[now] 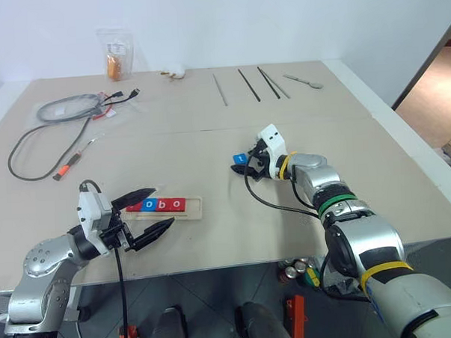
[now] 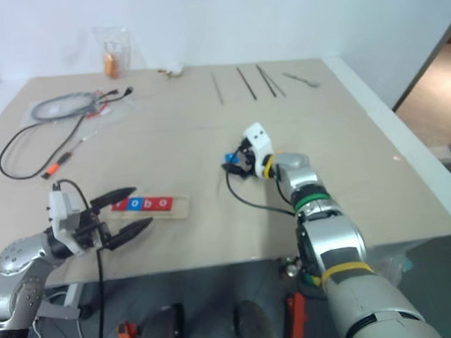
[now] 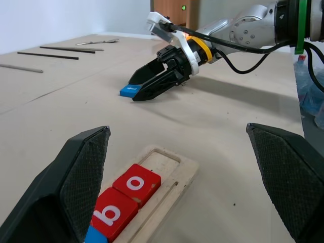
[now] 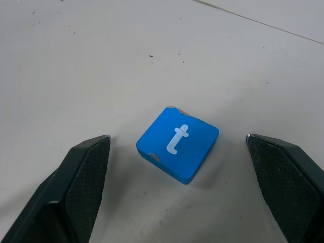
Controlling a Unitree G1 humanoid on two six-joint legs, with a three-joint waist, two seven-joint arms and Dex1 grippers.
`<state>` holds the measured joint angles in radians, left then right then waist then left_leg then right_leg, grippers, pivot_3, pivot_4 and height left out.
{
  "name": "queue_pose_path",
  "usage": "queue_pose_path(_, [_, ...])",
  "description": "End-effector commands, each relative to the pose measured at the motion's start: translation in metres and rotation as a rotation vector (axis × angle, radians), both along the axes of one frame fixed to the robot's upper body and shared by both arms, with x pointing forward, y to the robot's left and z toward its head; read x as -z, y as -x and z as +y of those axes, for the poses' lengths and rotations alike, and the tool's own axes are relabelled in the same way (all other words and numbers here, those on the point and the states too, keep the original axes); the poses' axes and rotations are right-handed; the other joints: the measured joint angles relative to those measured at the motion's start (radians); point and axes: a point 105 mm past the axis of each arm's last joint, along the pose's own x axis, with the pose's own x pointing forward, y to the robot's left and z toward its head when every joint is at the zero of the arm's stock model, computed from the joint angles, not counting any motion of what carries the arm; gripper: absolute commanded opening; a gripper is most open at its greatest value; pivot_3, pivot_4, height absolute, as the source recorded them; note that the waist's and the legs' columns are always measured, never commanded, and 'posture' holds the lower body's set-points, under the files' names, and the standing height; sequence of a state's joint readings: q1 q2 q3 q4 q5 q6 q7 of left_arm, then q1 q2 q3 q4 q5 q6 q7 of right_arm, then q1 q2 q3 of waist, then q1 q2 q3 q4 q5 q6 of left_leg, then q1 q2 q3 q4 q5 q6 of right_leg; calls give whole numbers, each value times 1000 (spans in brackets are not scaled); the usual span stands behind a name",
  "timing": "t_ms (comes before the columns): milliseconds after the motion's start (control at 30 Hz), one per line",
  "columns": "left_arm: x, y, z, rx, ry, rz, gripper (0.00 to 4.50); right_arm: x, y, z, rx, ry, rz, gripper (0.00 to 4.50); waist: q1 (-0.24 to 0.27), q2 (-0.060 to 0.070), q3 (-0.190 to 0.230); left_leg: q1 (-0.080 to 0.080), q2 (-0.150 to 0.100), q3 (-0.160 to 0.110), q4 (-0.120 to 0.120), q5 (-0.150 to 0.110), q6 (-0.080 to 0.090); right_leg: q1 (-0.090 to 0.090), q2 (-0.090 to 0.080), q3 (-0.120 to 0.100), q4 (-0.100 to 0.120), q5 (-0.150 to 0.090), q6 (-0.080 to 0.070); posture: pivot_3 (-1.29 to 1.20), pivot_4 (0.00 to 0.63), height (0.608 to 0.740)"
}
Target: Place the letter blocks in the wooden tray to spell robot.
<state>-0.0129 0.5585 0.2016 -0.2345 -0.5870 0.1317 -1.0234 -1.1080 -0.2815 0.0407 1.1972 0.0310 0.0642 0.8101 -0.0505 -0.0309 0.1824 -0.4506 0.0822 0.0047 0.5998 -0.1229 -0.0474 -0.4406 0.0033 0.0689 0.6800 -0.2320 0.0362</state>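
The wooden tray [image 1: 195, 208] lies near the table's front left. It holds a row of letter blocks: red r [image 2: 121, 205], blue o [image 2: 133, 204], red b [image 1: 163, 205] and red o [image 1: 178, 205]. The tray's right end is bare. My left gripper [image 1: 164, 207] hovers open at the tray's left end, one finger on each side of the row, and touches no block. The blue t block [image 4: 177, 143] lies flat on the table at the centre. My right gripper [image 1: 240, 162] is open, with a finger on each side of the t block and not touching it.
A grey cable [image 1: 51, 109] and an orange-handled screwdriver [image 1: 72, 161] lie at the far left. Thin dark rods [image 1: 248, 84], a spoon [image 1: 304, 81] and a clear bag [image 1: 116, 58] sit along the back. The table's front edge runs just below the tray.
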Motion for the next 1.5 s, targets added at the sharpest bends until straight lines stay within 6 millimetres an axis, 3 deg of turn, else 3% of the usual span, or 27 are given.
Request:
queue_pose_path(33, [-4, -2, 2, -15, 5, -28, 4500, -7, 1, 3, 5, -75, -30, 4192, 0, 0, 0, 0, 0, 0, 0, 0, 0, 0, 0, 0, 0, 0, 0, 0, 150, 740])
queue_pose_path(367, [-3, -2, 1, -17, 10, -31, 4500, -1, 5, -2, 62, 11, -110, 4192, 1, 0, 0, 0, 0, 0, 0, 0, 0, 0, 0, 0, 0, 0, 0, 0, 150, 740])
queue_pose_path(833, [-1, -3, -1, -10, 12, -30, 4500, 0, 13, 4, 80, 0, -121, 4192, 2, 0, 0, 1, 0, 0, 0, 0, 0, 0, 0, 0, 0, 0, 0, 0, 150, 740])
queue_pose_path(933, [-1, -3, -1, -14, 15, -30, 4500, -4, 10, 3, 104, -44, -111, 3425, 2, 0, 0, 1, 0, 0, 0, 0, 0, 0, 0, 1, 0, 0, 0, 0, 150, 740])
queue_pose_path(1000, [0, -3, -1, -15, 16, -29, 4500, -7, 8, 4, 112, -52, -111, 2630, 2, 0, 0, 1, 0, 0, 0, 0, 0, 0, 0, 0, 0, 0, 0, 0, 150, 740])
queue_pose_path(1167, [1, -3, -1, -16, 17, -27, 4500, -17, 5, 10, 109, -72, -124, 1172, 1, 0, 0, 1, 0, 0, 0, 0, 0, 0, 0, 1, 0, 0, 0, 0, 150, 740])
queue_pose_path(1500, [-2, -2, 8, -41, 3, -36, 4500, -20, 12, 4, 100, -55, -120, 1172, 1, 0, 0, 1, 0, 0, 0, 0, 0, 0, 0, 1, 0, 0, 0, 0, 150, 740])
